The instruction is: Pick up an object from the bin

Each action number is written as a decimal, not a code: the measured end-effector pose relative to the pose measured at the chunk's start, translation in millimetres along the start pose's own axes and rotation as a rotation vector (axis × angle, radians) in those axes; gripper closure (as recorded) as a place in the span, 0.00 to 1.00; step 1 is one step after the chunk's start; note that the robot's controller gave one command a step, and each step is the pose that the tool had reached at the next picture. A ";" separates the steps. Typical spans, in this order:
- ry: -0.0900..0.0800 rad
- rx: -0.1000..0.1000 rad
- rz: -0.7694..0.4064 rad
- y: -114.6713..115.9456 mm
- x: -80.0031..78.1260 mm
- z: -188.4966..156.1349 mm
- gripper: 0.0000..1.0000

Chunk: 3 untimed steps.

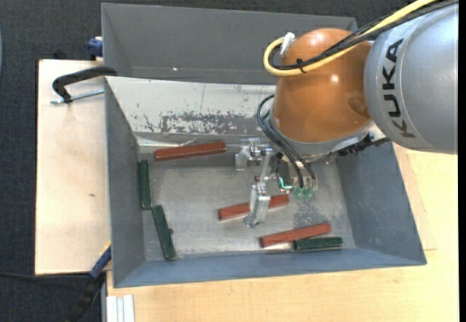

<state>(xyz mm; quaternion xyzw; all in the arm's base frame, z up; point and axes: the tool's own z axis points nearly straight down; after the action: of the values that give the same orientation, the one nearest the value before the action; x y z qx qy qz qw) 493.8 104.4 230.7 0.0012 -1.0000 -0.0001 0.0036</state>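
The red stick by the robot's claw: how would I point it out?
In the grey bin, look mid-floor. A red-brown bar lies there alone, under the gripper. One other red bar lies by the back wall, another beside a green bar.

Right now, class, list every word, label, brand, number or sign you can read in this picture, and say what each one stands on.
"KUKA": black capital letters on the grey arm casing, running down its side at the view's right.
No other text can be read: the bin, the red bars and the green bars show no lettering, numbers or signs.
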 end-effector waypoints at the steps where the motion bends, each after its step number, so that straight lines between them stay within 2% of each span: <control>1: -0.009 -0.001 0.002 -0.6 -1.7 -4.0 0.00; 2: -0.015 -0.002 -0.064 -7.5 -8.6 30.1 0.00; 3: -0.009 0.000 -0.163 -49.4 -28.1 159.8 1.00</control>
<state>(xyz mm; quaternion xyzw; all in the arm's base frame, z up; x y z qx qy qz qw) 520.9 55.1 70.7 0.0827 -0.9966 -0.0006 -0.0007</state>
